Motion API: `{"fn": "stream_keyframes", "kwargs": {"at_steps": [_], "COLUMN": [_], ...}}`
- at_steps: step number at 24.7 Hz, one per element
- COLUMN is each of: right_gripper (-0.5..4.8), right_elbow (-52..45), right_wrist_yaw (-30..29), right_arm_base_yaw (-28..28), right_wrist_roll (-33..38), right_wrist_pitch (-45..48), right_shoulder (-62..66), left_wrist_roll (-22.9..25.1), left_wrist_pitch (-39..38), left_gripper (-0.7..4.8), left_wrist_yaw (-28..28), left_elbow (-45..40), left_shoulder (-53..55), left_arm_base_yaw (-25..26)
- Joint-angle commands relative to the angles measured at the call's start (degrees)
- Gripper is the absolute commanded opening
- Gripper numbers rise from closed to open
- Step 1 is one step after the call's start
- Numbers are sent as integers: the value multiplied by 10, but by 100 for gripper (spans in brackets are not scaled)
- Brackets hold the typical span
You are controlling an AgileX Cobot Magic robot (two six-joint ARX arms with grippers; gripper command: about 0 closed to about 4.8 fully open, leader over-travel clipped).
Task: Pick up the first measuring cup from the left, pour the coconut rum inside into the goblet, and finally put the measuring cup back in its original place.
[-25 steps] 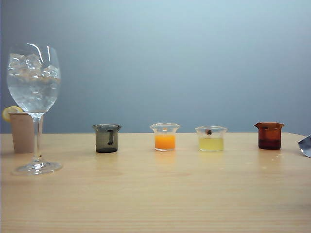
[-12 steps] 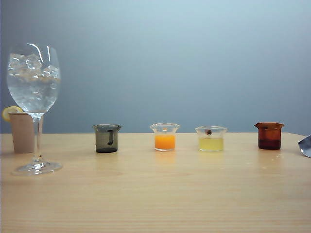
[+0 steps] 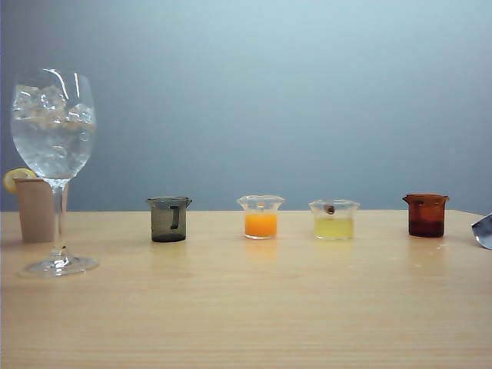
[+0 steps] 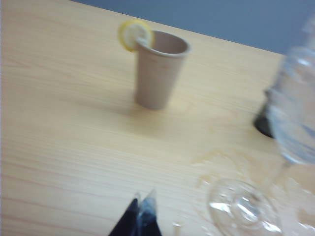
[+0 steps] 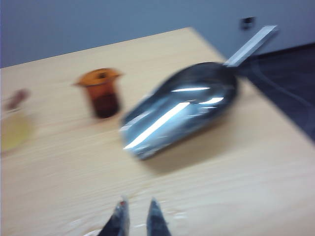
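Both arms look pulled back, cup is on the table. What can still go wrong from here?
1. The goblet is tall, ice-filled and narrow-footed, and the left gripper hangs near its foot: a careless swing could topple it.
2. The right gripper sits near the metal scoop and amber cup.
3. The first measuring cup looks tinted; leftover rum is hard to judge.

Not much of the robot shows. The left end effector [image 4: 140, 216] is just two dark, pointed fingertips with a paler, slightly glossy inner face. The right end effector [image 5: 136, 219] looks similar: two slim dark grey tips, blurry, with a tiny reddish speck on one.
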Motion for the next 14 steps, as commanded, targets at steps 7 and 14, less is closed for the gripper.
{"fn": "stream_keyframes", "kwargs": {"at_steps": [7,14], "right_gripper": [58,58], "right_elbow": [-2,-2], "right_wrist_yaw": [1,1], "right_arm_base_yaw": [-48,-46], "right_wrist_roll": [1,1], "right_wrist_pitch": [10,10], "right_shoulder": [0,0], "left_wrist_roll": [3,3], "left_wrist_pitch": [-1,-1], "left_gripper": [-2,-2], "left_wrist_yaw": [-3,-4], "left_elbow": [-2,-2], "left_shoulder": [0,0], "left_arm_base_yaw": [12,12]}}
